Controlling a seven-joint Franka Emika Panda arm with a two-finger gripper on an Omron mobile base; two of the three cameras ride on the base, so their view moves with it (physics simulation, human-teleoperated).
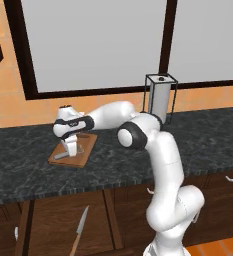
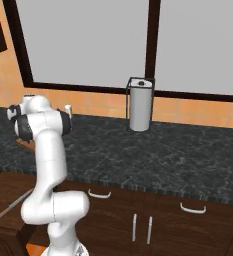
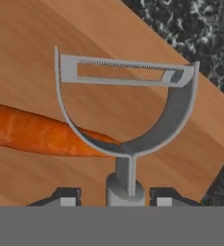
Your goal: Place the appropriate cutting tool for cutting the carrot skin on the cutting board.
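Observation:
The cutting tool, a grey metal peeler (image 3: 179, 108) with a forked rounded head, lies on the brown wooden cutting board (image 3: 36, 48), its head over the tip of the orange carrot (image 3: 31, 134). My gripper (image 3: 116, 197) points down at the board, and its two fingertips (image 3: 68, 196) stand apart on either side of the peeler's slim handle with a gap on each side. In the left base view the gripper (image 1: 71, 149) hangs low over the cutting board (image 1: 86, 144), and the peeler (image 1: 61, 156) shows as a grey sliver beside it.
The board rests on a dark speckled counter (image 1: 208, 135) set back from its front edge. A paper towel holder (image 1: 160, 97) stands at the back by the window. A long knife with a brown handle (image 1: 79, 228) lies in an open drawer below the counter.

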